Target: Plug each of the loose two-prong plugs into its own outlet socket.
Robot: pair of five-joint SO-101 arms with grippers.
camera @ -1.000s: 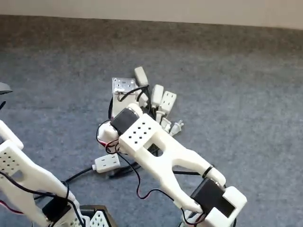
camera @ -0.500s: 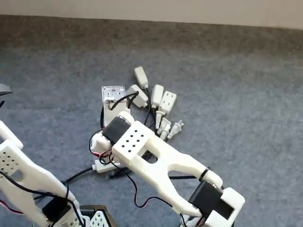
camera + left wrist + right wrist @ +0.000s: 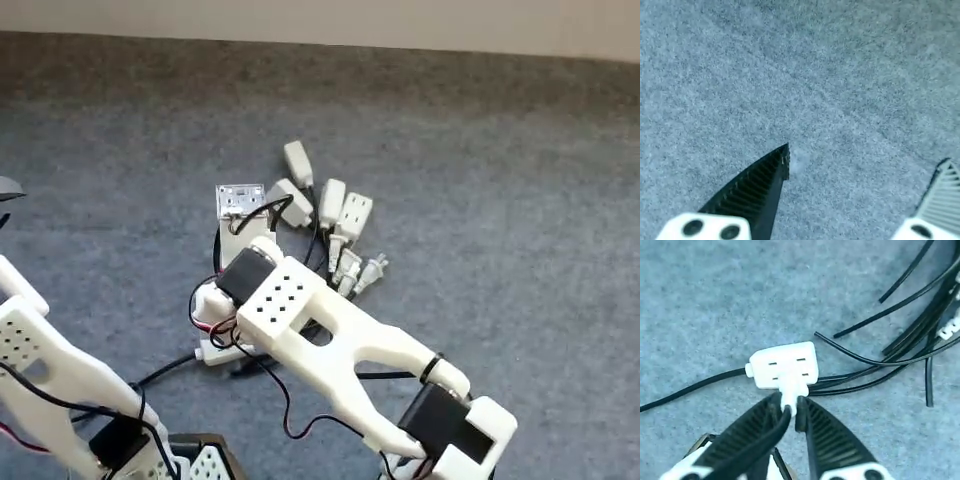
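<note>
The right gripper [image 3: 792, 412] is clamped on a small white two-prong plug [image 3: 790, 390], its toothed fingers nearly together around the body. The plug's front end is over the slotted top face of a white outlet socket block [image 3: 783, 364], which lies flat on the grey counter [image 3: 520, 200], left of centre; the prongs are hidden. Black cords [image 3: 910, 335] run off beside it. A heap of further plugs and sockets [image 3: 335, 215] lies farther back. The left gripper [image 3: 860, 170] hangs over bare counter, spread wide, holding nothing.
</note>
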